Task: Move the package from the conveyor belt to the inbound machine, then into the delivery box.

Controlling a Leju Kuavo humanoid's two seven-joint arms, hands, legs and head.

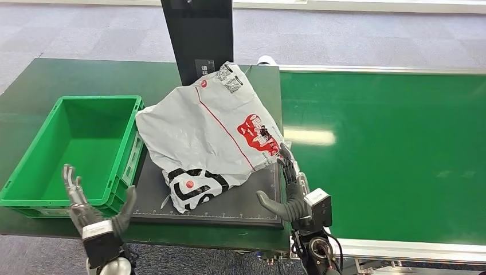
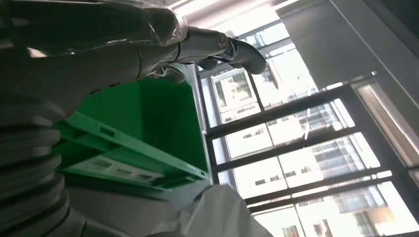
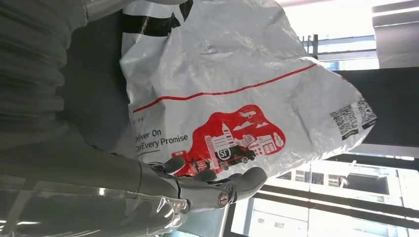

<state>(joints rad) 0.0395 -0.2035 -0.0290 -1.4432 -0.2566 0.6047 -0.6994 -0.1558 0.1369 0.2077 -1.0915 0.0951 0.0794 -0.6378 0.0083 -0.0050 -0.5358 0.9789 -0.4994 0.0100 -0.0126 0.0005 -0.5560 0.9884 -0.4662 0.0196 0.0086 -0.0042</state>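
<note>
At the lower left of the head view the left hand [image 1: 86,203] stands upright, fingers apart, palm turned inward, holding nothing. At lower centre-right the right hand [image 1: 288,192] is raised too, fingers extended upward, thumb spread leftward, empty.

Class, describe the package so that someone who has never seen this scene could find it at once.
Left of the green conveyor belt lies a dark platform. The package rests on it: a crumpled white plastic mailer with a red cityscape print, unlike the green crate beside it.

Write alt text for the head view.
A crumpled white plastic courier bag with red print lies on the black scanner platform, the right hand touching its edge. The left hand hovers open before an empty green plastic crate.
</note>
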